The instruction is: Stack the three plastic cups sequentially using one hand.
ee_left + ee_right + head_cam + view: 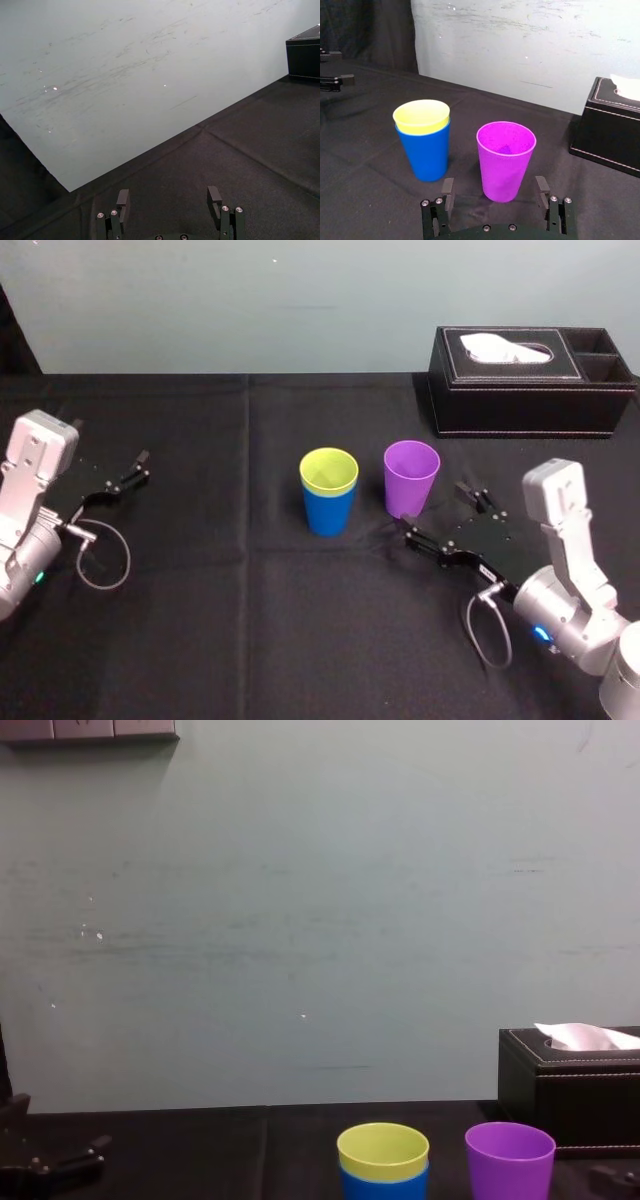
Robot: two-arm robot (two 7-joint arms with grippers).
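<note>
purple cup [505, 160] just ahead of right gripper [436, 506], jaws spread

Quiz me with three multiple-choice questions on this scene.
1. Where is the yellow-green cup? A. Standing alone B. Nested in the blue cup C. Tipped over
2. Which colour is the cup nearest the right gripper? A. Purple B. Blue C. Red
3. How do the right gripper's jaws stand? A. Shut on a cup B. Shut, empty C. Open, empty

1 B: its rim shows just above the blue rim. 2 A: the purple cup stands just ahead of the jaws. 3 C: they stand apart, holding nothing. The left gripper sits parked at the left.
</note>
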